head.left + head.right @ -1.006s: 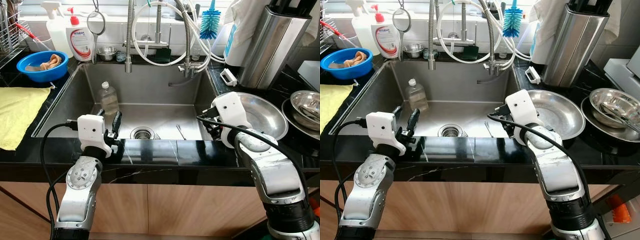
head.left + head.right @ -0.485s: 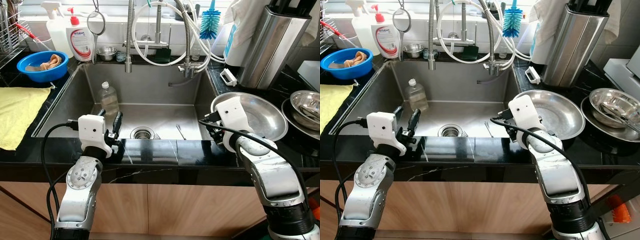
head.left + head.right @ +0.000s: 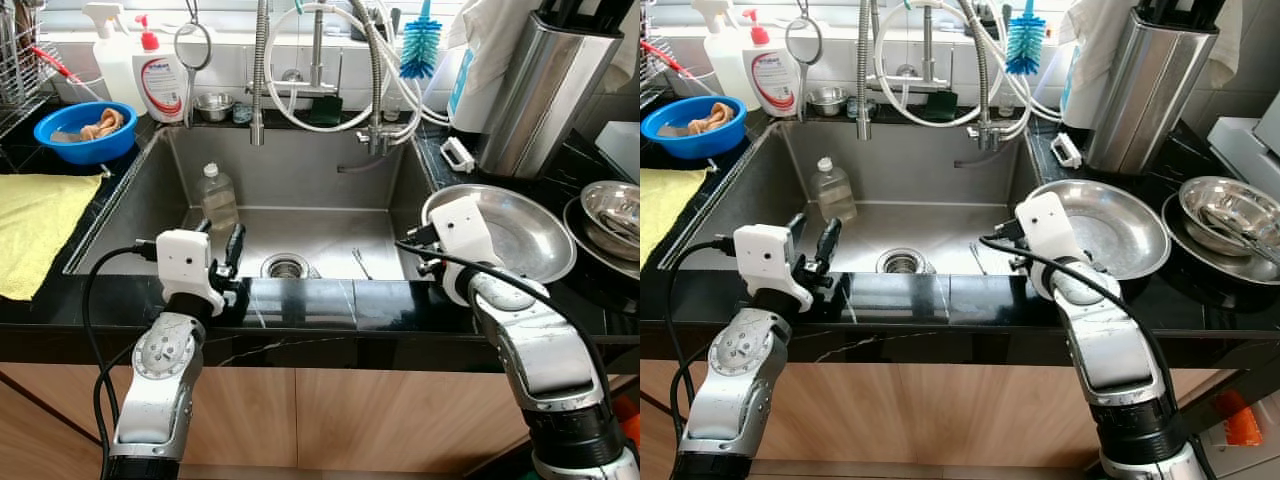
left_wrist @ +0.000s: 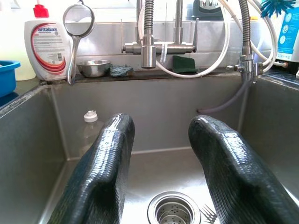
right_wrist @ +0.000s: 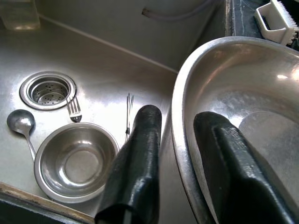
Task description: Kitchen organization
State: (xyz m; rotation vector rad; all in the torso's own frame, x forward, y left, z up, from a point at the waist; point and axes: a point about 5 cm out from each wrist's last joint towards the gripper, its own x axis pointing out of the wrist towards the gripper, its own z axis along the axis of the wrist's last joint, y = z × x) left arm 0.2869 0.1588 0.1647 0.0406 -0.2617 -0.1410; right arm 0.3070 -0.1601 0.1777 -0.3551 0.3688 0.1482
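Home kitchen: steel sink (image 3: 160, 190) in black worktop (image 3: 330, 305), spring faucet (image 3: 262, 70), soap bottle (image 3: 160, 80), bottle brush (image 3: 420, 45).

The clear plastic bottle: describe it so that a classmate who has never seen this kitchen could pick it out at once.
Find the steel sink. On its floor, in the back left corner, stands the clear plastic bottle. It is the only see-through, upright item there, capped in white, unlike the metal cutlery lying near the drain.

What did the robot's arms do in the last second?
The right gripper lowered slightly at the big steel bowl on the counter; its fingers now straddle the bowl's rim, not yet closed. The bowl itself barely shifted. The left gripper stayed open at the sink's front edge, and the bottle in the sink stayed put.
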